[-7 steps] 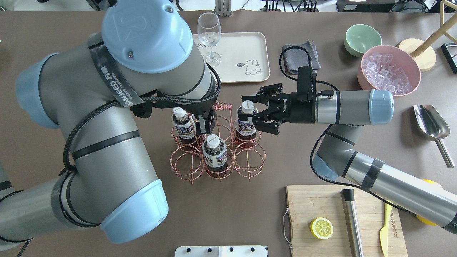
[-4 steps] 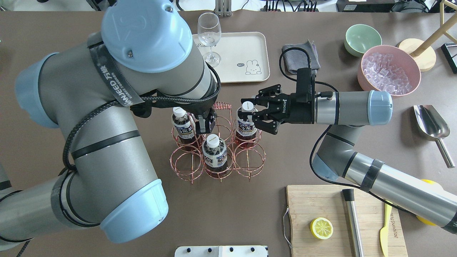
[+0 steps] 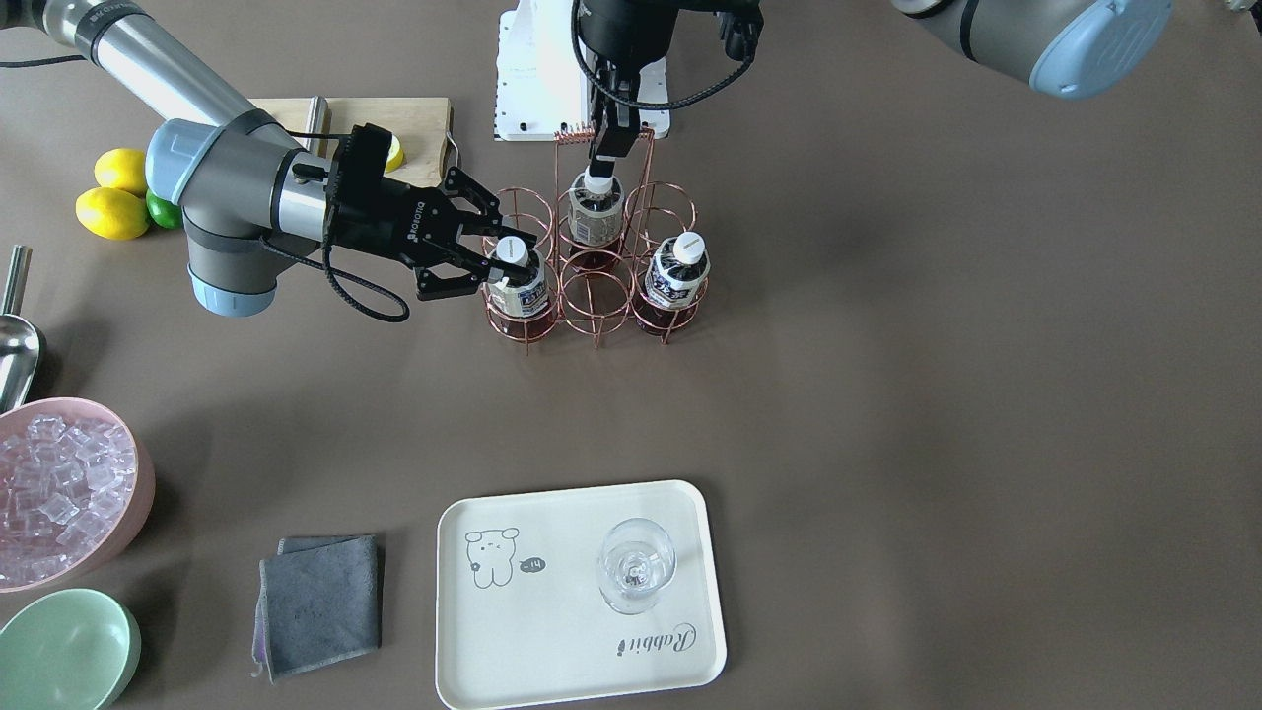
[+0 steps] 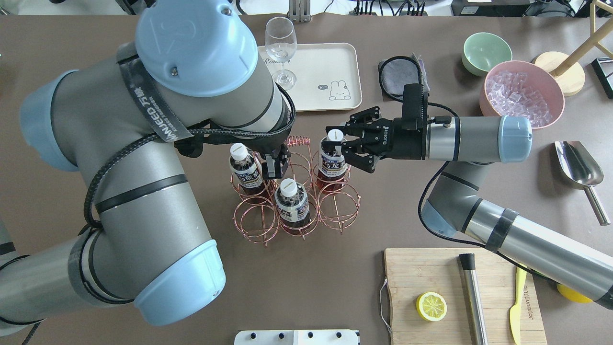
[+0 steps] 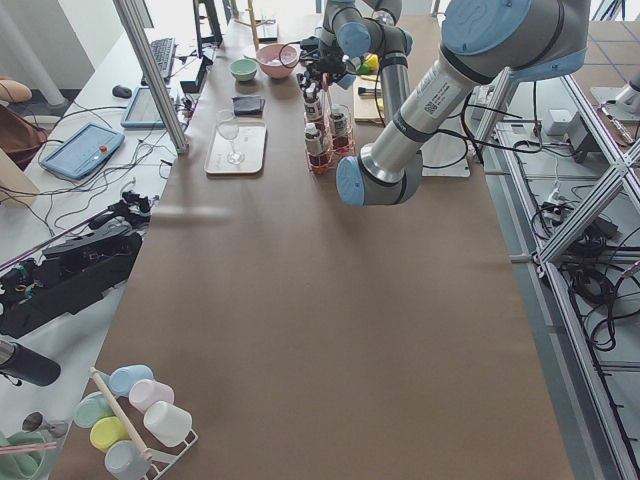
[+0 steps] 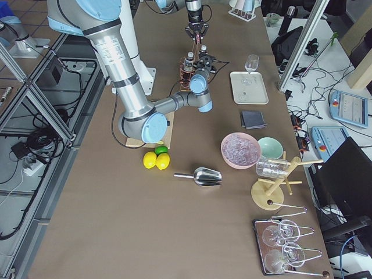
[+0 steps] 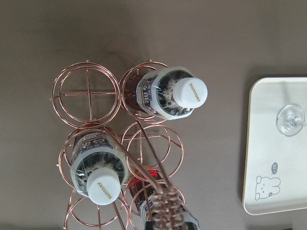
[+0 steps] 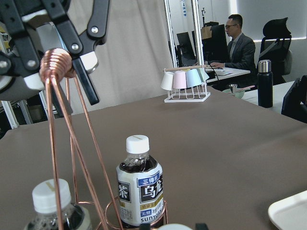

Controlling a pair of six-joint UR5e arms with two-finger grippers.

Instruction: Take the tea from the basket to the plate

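Right claw looks clenched on the neck of the tea, a finger either side just under the white cap. The bottle stands upright right at its fingertips, foot in an end cell of the basket, so I'd say the way out is straight up. Beyond the bottle the left claw pinches the coiled handle, and the plate lies well off the right claw's flank, away from the robot; whether the bottle's foot has cleared its ring I can't make out.
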